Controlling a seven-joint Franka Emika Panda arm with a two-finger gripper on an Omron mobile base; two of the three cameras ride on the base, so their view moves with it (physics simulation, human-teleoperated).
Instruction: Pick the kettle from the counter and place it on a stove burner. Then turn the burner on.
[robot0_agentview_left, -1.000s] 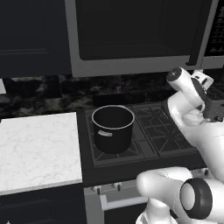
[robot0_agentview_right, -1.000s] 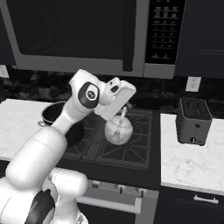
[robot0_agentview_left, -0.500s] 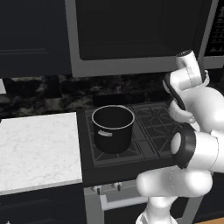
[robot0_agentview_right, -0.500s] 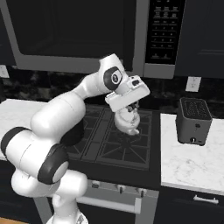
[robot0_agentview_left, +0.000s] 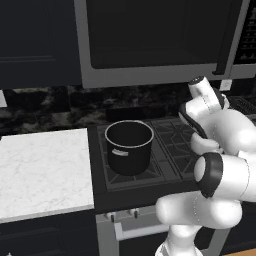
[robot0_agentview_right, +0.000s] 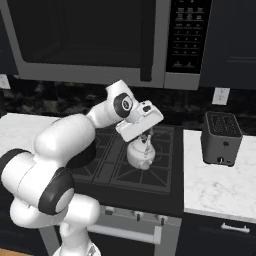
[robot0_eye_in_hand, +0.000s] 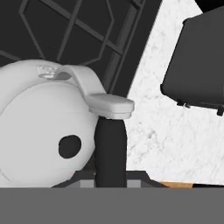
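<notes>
Kettle (robot0_agentview_right: 140, 155) seemingly in hand (robot0_agentview_right: 145, 138)

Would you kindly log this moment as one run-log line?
kettle: held above stove | gripper: jaws shut on kettle handle | pot: left grate | burner: not yet turned on

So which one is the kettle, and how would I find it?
Start at the black gas cooktop under the big microwave, between the white marble counters. Above its right-hand grate is the small squat silver-grey kettle, with the robot's gripper shut on its pale handle. It is far smaller and paler than the large black cylindrical pot on the left grate.
</notes>
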